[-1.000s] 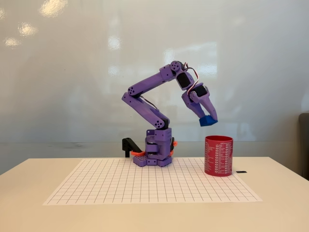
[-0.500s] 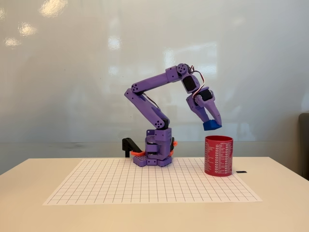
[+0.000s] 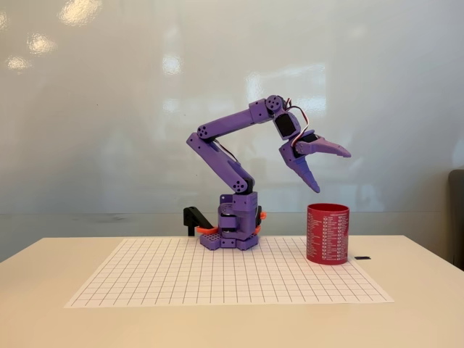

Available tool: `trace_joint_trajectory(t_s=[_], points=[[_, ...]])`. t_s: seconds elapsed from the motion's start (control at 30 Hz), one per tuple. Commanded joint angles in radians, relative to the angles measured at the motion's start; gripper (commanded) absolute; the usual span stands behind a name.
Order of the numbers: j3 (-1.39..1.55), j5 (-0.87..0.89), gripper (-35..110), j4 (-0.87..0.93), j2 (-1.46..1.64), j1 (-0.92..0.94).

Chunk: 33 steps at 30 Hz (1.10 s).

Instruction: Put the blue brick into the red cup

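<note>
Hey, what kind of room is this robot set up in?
Probably an office or lab test bench: a glossy whiteboard-like wall, a pale table with a printed grid sheet, and a small purple arm above a red cup.

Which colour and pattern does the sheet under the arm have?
The sheet is white with a grid of thin dark lines, seen best in the fixed view.
</note>
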Motion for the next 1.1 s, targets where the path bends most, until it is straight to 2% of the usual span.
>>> trace_joint_trajectory(t_s=[0.0,0.03,0.67,0.87,1.07], points=[[-0.049,-0.034,7,-0.018,0.021,-0.011],[-0.049,-0.02,0,-0.021,0.017,-0.002],[-0.014,-0.034,0,-0.078,0.018,0.014],[0.014,-0.103,0,-0.31,-0.132,0.196],[0.006,-0.137,0,-0.572,-0.202,0.479]])
